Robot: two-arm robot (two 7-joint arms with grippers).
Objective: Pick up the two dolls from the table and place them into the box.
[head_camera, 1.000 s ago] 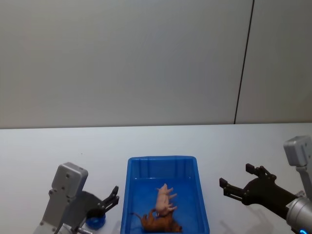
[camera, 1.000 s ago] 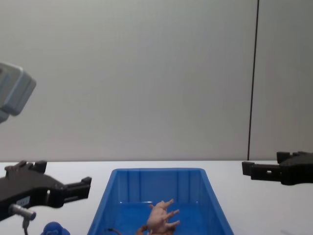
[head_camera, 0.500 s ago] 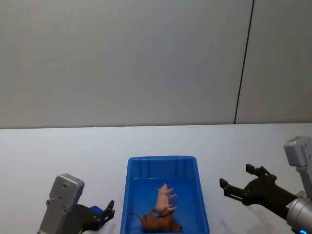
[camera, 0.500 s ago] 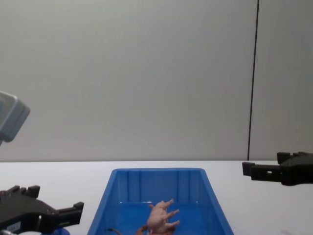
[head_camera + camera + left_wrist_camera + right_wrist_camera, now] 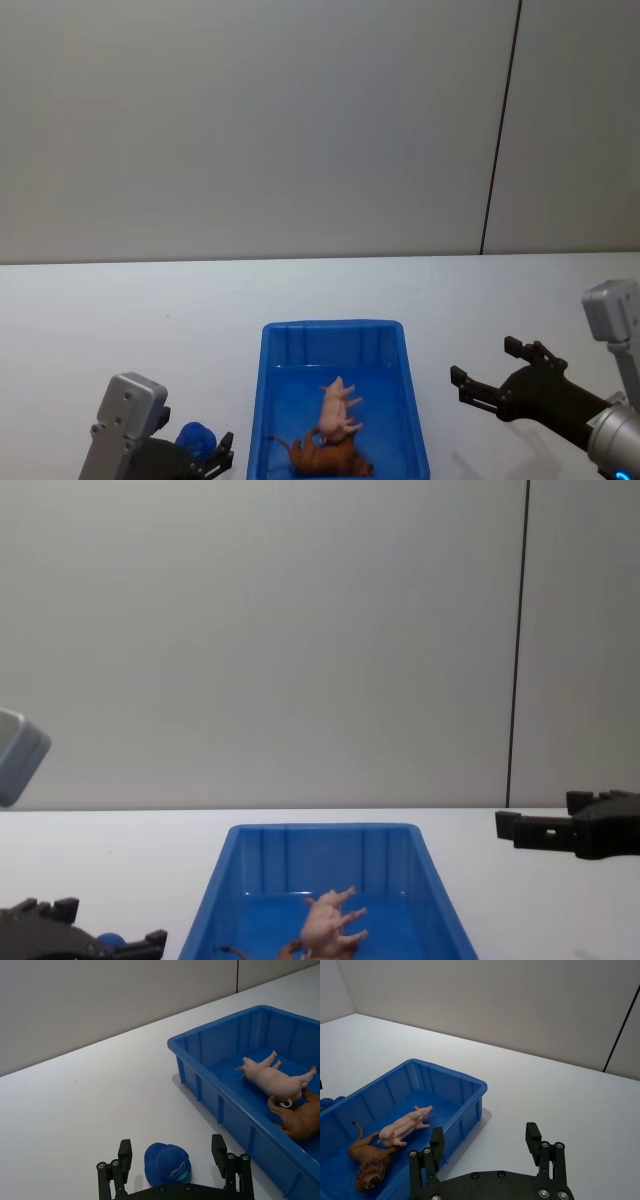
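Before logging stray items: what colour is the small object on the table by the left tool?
Blue small rounded object; clearest in the left wrist view.

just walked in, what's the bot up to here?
Two toys are already in the bright blue plastic bin: the pale pink pig figurine and the brown lion figurine lie on their sides, touching. Neither gripper holds anything. The left gripper hangs open, low over the white table beside the bin, right by a small blue toy. The right gripper hovers open on the bin's other side.
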